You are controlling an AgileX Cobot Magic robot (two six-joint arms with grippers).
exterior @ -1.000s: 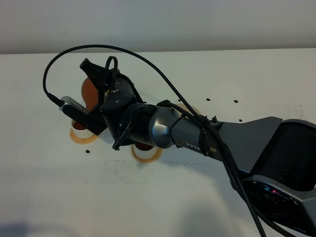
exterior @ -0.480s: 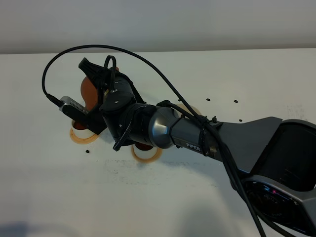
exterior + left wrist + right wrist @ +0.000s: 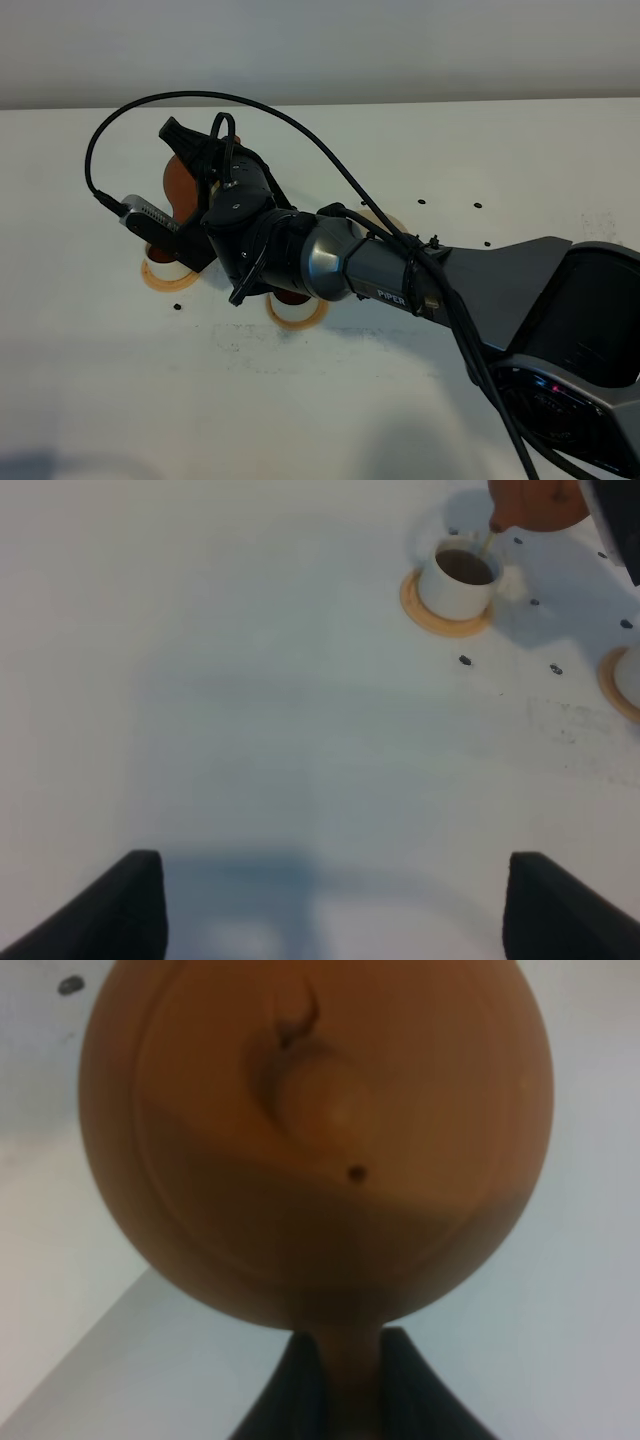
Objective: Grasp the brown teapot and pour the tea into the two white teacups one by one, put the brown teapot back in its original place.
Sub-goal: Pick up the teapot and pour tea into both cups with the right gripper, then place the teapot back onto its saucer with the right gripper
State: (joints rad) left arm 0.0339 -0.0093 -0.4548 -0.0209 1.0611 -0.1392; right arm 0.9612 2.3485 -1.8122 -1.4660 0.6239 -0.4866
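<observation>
Left tool (image 3: 330,905): idle, parked low over bare bench (image 3: 250,710), well apart from the action. Only 2 dark fingertips (image 3: 130,900) show in its wrist view, spread wide with nothing between them, so it's agape and empty. Likely kept clear so it doesn't foul the pour.

Left cup (image 3: 458,578) sits on an orange-tan coaster (image 3: 440,620). It's already dark with tea, and a thin stream runs into it from the spout directly above. Looks like this is the pour into 1 of the 2 cups.

Brown teapot (image 3: 180,183) is held in the air over that cup, tipped spout-down so tea runs out. In the right wrist view, the pot (image 3: 315,1140) fills the frame, lid knob facing the camera, lid seated. Right tool (image 3: 335,1385) has both dark fingers clamped on the pot's handle, one either side. That's a firm hold, which keeps the pot from swinging while tilted.

2nd cup (image 3: 295,305) is on its own coaster, mostly hidden under the right arm (image 3: 350,265); what shows inside looks dark.

Cream saucer (image 3: 385,220), the pot's home, is a sliver behind the arm, unoccupied.

Readable text: "PIPER" on the right arm's forearm. No other labels seen.
</observation>
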